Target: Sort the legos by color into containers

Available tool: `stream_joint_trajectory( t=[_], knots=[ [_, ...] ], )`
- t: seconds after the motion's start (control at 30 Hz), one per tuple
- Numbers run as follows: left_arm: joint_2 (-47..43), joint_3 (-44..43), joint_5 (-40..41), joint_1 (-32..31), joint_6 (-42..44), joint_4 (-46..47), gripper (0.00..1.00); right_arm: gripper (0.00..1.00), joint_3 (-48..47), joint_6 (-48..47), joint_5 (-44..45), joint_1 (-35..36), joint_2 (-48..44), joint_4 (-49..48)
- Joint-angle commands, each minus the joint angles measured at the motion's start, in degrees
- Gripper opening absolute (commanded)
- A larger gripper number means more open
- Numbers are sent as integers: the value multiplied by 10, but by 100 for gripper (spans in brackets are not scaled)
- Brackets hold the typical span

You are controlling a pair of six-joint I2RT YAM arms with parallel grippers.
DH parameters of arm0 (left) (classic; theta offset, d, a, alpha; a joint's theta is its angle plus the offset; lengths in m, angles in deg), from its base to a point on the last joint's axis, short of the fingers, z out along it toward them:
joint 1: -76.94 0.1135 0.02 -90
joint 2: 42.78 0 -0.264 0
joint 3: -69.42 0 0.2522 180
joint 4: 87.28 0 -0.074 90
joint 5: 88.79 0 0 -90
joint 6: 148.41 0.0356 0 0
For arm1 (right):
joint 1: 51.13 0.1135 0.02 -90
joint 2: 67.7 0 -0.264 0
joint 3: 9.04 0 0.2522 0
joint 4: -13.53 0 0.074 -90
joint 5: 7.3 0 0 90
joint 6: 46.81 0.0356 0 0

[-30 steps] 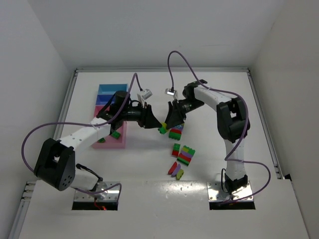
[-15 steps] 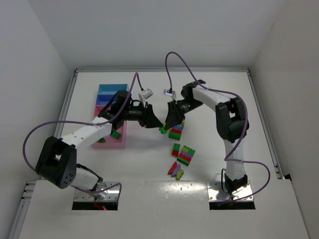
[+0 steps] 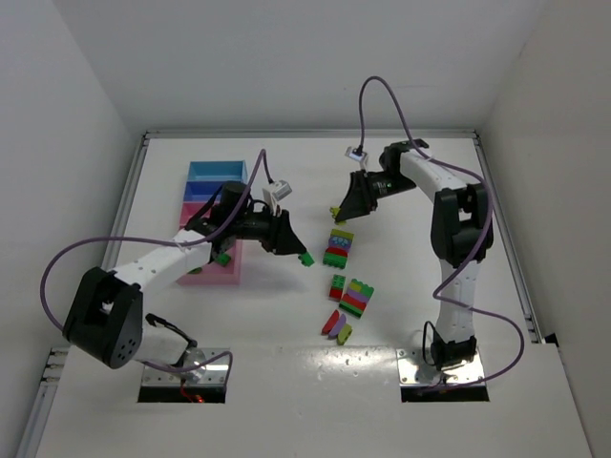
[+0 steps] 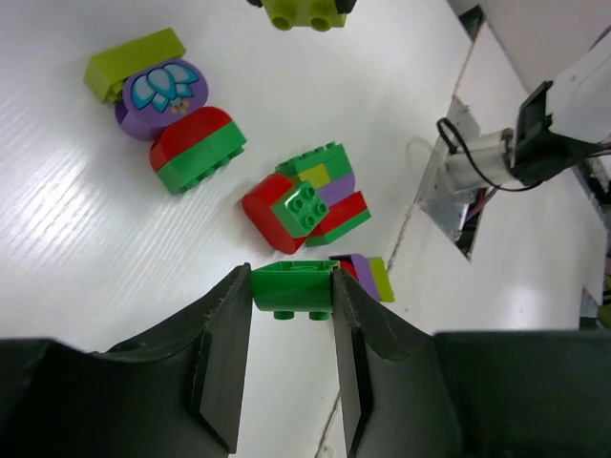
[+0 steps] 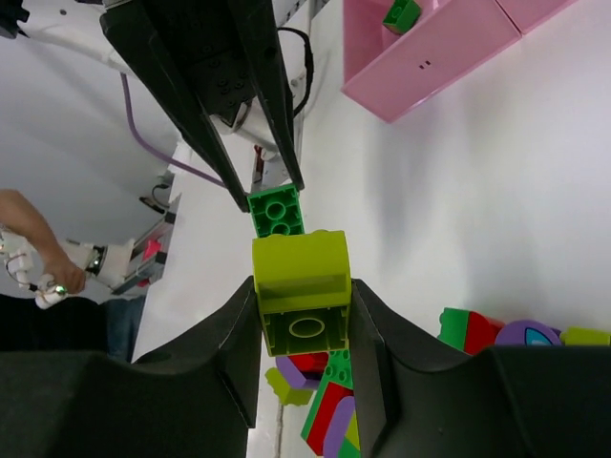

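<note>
Left gripper (image 4: 291, 298): pinching a single green brick (image 4: 289, 282) between its two fingers, raised above the table (image 3: 410, 267)
Right gripper (image 5: 304, 320): pressed in on a yellow-green brick (image 5: 303, 286), also off the table
Held bricks: over the middle of the table, a little apart in the top view; in the right wrist view the green one sits just beyond the yellow-green one
Containers (image 3: 212, 172): a row of joined trays on the left part of the table, light blue farthest, then darker blue, pink nearest the arm bases
Pink tray (image 5: 434, 59): a second green brick (image 5: 402, 13) lies inside
Loose legos: on the table right of the trays, between the two arms
Multicoloured block (image 4: 320, 196): red, green, purple and yellow-green bricks stacked together
Rounded red-and-green piece (image 4: 199, 148): just beside a purple round piece (image 4: 160, 91) with a flower print, which touches a lime piece (image 4: 134, 62)
</note>
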Motion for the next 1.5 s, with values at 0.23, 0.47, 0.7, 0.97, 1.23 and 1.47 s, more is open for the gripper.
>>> stream_joint_trajectory(
  t=[0.23,0.47,0.7,0.97,1.23,1.47],
  knots=[
    [-143,-48,240,16,174,-195,20,0,-41,6,18,13,-38,27],
    [-186,-81,378,86,274,-344,14,0,-49,258,85,39,-85,-182],
    [-217,-69,416,168,335,-382,12,0,49,556,201,70,-168,-486],
    [-169,-52,393,222,394,-401,16,0,9,577,250,90,-146,-502],
    [-137,-22,382,245,430,-412,40,0,-32,588,262,95,-110,-502],
    [-115,-22,333,288,435,-407,92,0,-148,593,313,119,-28,-489]
  ],
)
